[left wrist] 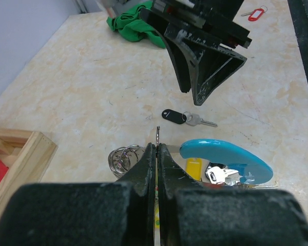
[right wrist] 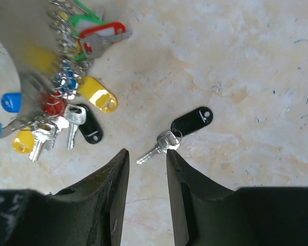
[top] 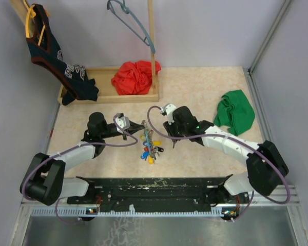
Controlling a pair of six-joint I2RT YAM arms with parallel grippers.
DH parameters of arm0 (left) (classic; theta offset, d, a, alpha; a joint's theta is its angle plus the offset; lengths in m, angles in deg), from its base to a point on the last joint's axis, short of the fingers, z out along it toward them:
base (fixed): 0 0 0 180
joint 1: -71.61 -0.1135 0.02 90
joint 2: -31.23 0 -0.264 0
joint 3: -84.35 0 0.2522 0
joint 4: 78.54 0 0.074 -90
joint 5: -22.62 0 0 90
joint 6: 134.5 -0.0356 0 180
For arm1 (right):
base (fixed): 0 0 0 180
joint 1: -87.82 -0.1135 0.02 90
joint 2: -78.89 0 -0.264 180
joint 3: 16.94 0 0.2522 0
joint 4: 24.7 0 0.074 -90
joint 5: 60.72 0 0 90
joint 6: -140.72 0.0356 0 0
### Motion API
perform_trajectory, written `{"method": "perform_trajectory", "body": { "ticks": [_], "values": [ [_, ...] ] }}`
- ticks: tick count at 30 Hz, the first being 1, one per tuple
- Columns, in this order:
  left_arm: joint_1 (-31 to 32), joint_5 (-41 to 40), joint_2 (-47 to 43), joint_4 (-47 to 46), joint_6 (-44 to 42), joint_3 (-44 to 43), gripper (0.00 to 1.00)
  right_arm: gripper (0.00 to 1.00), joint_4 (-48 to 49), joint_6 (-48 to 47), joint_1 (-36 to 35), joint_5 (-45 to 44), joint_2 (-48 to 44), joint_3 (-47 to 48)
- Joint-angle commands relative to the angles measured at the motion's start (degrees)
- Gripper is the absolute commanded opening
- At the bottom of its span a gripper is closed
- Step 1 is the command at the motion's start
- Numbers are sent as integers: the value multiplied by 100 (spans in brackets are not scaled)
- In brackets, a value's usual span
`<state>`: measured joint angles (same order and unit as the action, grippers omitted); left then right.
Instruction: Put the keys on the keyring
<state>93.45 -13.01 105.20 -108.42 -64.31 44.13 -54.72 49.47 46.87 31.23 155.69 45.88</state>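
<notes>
Nearest the lens: left gripper point(left wrist: 156, 154), jaws pressed together on the thin bare wire of the keyring point(left wrist: 226, 159), free wire tip poking up just past the fingertips; just right of that gripper, the ring's light-blue section, and under it the bunch of threaded keys point(right wrist: 66, 87) with yellow, red, blue and green tags; further right, flat on the desk point(right wrist: 256, 61) and apart from the bunch, a loose key point(right wrist: 169, 139) with a black tag, just ahead of the gap between the fingers of the right gripper point(right wrist: 146, 160); right gripper partly spread, holding nothing, hovering above that key.

Likely step: picking up the loose key for threading. Hold the ring steady with the left gripper, wire tip exposed and turned toward the right gripper; lower the right gripper straight down, jaws astride the metal blade or head rather than the floppy tag; close only once low enough to pinch thin metal off a hard surface; leave the key's ring end free to slip over the wire tip; avoid sweeping left into the hanging bunch.
</notes>
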Motion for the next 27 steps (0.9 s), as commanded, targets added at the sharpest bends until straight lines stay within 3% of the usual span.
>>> {"method": "perform_trajectory", "body": {
  "ticks": [1,8,14,27],
  "values": [
    [-17,-176,-124,413,-154,-147,0,36,-617,16,115,-230,473,595],
    [-22,-388,-87,1429,-317,-577,0,36,-889,-99,134,-330,1242,940],
    [-21,-456,-126,1522,-388,-569,0,36,-983,230,366,-309,1562,1141],
    [-22,-392,-11,1611,-384,-648,0,34,-683,1038,890,583,1631,972]
  ]
}}
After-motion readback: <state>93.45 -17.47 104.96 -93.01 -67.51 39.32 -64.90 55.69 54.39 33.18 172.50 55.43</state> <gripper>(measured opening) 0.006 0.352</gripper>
